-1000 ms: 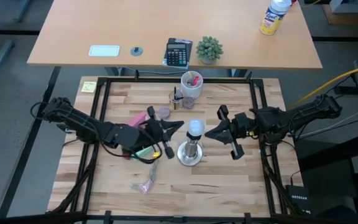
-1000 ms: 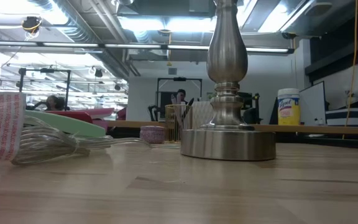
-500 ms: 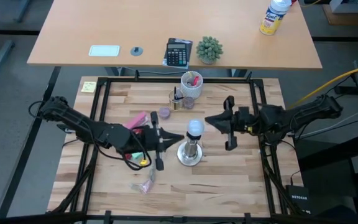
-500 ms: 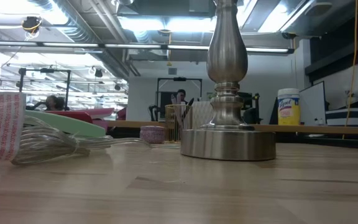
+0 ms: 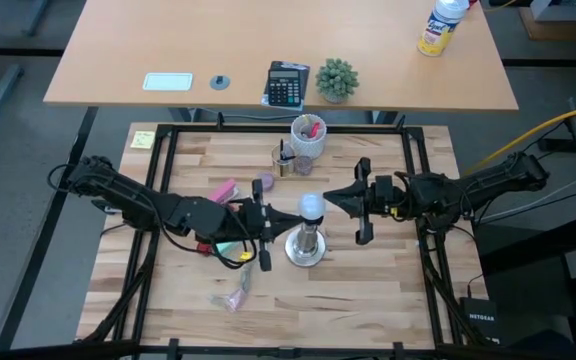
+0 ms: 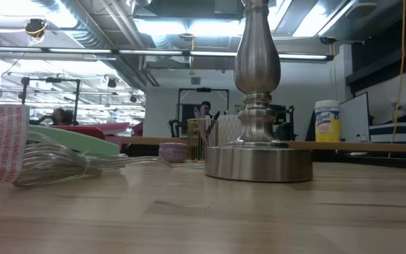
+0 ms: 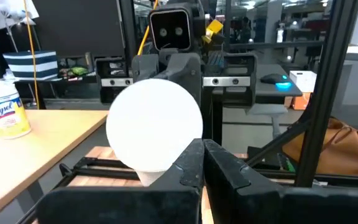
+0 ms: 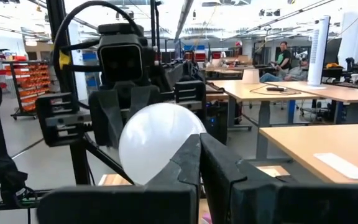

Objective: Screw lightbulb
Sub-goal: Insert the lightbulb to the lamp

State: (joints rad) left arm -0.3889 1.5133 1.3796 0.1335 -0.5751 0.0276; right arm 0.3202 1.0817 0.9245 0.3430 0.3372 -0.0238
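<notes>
a: how does the lightbulb (image 5: 312,207) look?
b: a smooth frosted-white round globe, matte, narrowing below. it sits on top of the socket stand (image 5: 307,245) at the middle of the wooden counter (image 5: 368,280).
a: which way does it point?
b: globe up, long axis upright, in line with the stand's stem.
a: and the stand?
b: brushed silvery metal, a turned baluster stem on a round flat base.
a: the claws?
b: the left claw (image 5: 265,226) is just left of the stand, the right claw (image 5: 361,200) just right of the bulb; both have fingers shut, gripping nothing.
</notes>
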